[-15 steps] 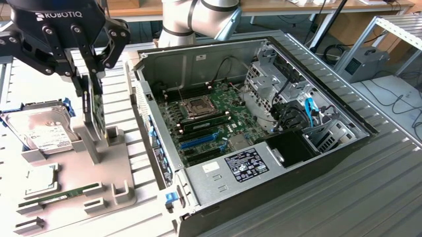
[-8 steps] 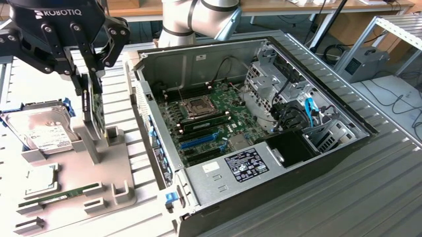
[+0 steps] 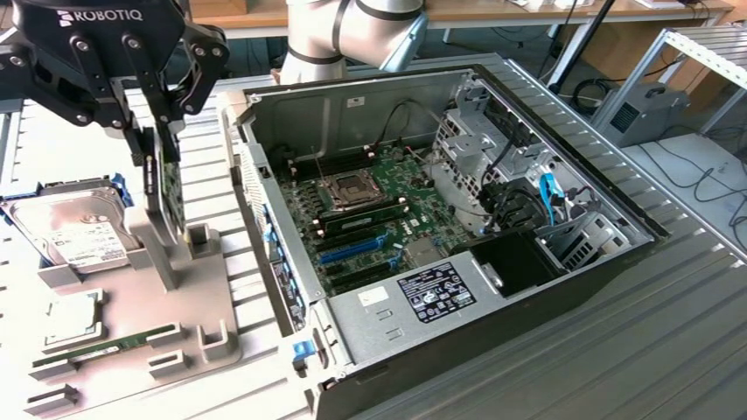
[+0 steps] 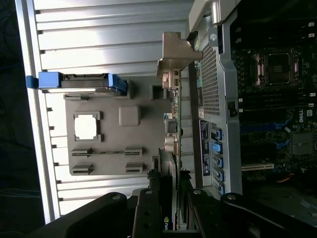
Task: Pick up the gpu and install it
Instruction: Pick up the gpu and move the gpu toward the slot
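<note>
Holding: the gripper is clenched on the gpu, with a finger on each flat face.
Gpu pose: upright on edge, hanging below the gripper, its metal bracket at the far end.
Gpu place: over the gray holder, between the hard drive and the open computer case.
Worktop: ribbed metal, carrying holder and case.

Hard drive and memory stick occupy grey holder.

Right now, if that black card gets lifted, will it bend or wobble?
Probably stiff: the gpu stands straight on edge in the pincer. Likely tippy if let go, being so thin. Its bare circuit edge looks fragile.
</note>
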You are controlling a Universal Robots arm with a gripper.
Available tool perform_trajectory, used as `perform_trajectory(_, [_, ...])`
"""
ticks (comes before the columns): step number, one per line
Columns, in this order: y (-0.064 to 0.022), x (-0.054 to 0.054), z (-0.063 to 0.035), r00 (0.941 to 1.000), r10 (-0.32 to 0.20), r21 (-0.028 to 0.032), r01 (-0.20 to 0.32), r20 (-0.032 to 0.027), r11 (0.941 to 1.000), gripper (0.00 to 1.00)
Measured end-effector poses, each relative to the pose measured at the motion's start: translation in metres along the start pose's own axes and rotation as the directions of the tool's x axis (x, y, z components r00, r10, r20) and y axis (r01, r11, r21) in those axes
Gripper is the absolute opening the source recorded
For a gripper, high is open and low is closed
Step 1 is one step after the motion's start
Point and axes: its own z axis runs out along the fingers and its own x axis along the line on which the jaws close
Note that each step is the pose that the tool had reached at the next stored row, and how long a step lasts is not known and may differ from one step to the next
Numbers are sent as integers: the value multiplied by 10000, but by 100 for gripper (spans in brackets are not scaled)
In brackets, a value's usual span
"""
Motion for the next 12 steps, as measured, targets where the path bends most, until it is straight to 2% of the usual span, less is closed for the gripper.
perform_trajectory(12, [0, -1, -28, 10000, 0, -1, 0, 0, 10000, 26])
